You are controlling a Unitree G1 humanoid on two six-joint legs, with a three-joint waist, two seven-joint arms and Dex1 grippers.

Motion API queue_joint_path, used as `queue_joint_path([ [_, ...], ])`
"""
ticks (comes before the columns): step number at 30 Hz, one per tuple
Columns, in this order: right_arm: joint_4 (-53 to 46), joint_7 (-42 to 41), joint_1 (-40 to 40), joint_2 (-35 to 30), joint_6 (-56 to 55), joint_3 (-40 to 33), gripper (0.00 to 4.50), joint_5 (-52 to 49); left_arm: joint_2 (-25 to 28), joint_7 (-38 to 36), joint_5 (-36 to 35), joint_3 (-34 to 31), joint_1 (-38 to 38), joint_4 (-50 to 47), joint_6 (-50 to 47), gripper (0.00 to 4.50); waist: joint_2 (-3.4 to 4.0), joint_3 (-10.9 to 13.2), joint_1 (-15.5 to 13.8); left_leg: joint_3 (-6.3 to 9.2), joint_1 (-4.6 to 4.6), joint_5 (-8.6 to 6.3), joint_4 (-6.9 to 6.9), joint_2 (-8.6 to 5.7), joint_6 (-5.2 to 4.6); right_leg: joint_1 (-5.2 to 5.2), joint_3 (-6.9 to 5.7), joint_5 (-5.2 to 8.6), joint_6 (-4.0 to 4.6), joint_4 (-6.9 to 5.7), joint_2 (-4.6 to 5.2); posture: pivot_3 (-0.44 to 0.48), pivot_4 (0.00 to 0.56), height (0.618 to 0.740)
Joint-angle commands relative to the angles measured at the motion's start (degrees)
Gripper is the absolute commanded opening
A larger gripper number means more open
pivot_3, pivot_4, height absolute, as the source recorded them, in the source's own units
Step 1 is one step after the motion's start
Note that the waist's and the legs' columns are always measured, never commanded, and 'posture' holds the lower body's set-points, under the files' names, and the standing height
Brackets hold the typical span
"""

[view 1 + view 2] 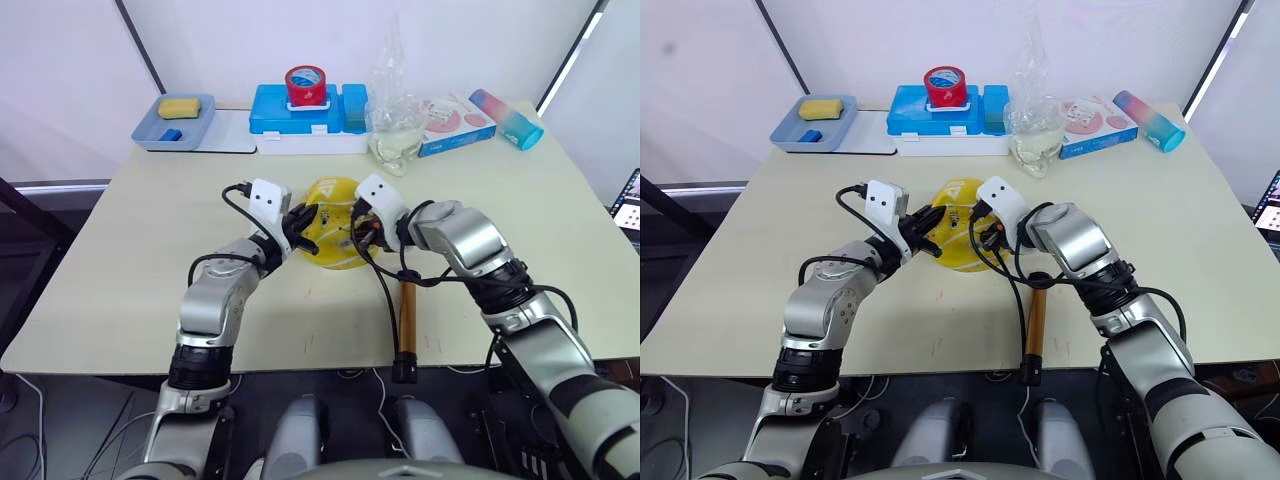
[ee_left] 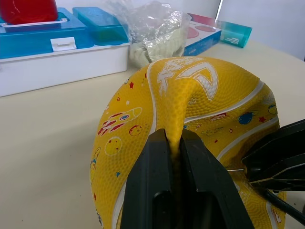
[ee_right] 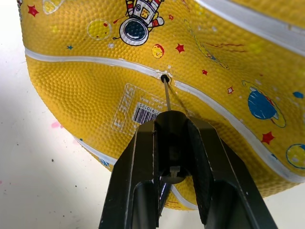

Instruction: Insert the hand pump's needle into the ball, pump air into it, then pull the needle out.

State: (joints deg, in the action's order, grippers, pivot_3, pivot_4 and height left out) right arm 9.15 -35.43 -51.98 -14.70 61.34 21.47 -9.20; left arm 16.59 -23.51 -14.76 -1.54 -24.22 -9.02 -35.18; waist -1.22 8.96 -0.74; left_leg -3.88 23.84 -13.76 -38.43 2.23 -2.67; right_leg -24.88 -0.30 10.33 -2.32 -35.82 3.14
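- Left eye view: the ball (image 1: 333,236) sits dented on the desk (image 1: 120,260), in front of the blue box (image 1: 300,110) that carries the red tape roll (image 1: 306,85). The left tool (image 1: 297,226) touches the ball on the robot's left, the right tool (image 1: 358,231) on its right. The hand pump (image 1: 407,318) lies on the desk on the near right of the ball, its black hose (image 1: 385,285) running up to the right tool.
- Right eye view: same layout; a clear bag (image 1: 1033,125) stands just behind the ball. Finger detail at the ball is too small to read here.
- Left wrist view: the left tool (image 2: 174,145) is closed, pinching a raised fold of the ball's yellow skin, so the ball is held firmly.
- Right wrist view: the right tool (image 3: 170,125) is clamped on the black fitting of the needle (image 3: 166,94), whose tip meets the valve hole (image 3: 164,77) on the white seam.
- Doing it well, as I judge it: push straight along the pin's axis, without sideways tilt, while the left tool braces the ball against the push.
- Hard to make out: how deep the needle sits inside the valve, and the pump's handle end, which is under the right arm.
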Motion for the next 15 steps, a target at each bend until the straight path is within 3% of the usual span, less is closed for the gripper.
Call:
queue_joint_path([
  [1,2.25,1.03,-0.4,0.08,2.26,-0.45,0.34,0.71,0.1,-0.29,0.51,2.21,1.73,-0.44,-0.87,0.06,0.0,0.0,0.05,0.02,0.0,0.0,0.0,0.0,0.0,0.0,0.0,0.0,0.0,0.0,0.0,0.0,0.15,0.739],
  [15,1.0,1.33,-2.47,1.38,4.51,-1.45,0.34,-0.2,-0.1,-0.55,0.71,2.78,2.21,0.16,-0.4,0.06,0.01,0.0,0.05,0.28,-0.01,0.0,0.02,0.0,0.0,0.0,0.0,0.0,0.0,0.02,0.01,0.0,0.15,0.739],
])
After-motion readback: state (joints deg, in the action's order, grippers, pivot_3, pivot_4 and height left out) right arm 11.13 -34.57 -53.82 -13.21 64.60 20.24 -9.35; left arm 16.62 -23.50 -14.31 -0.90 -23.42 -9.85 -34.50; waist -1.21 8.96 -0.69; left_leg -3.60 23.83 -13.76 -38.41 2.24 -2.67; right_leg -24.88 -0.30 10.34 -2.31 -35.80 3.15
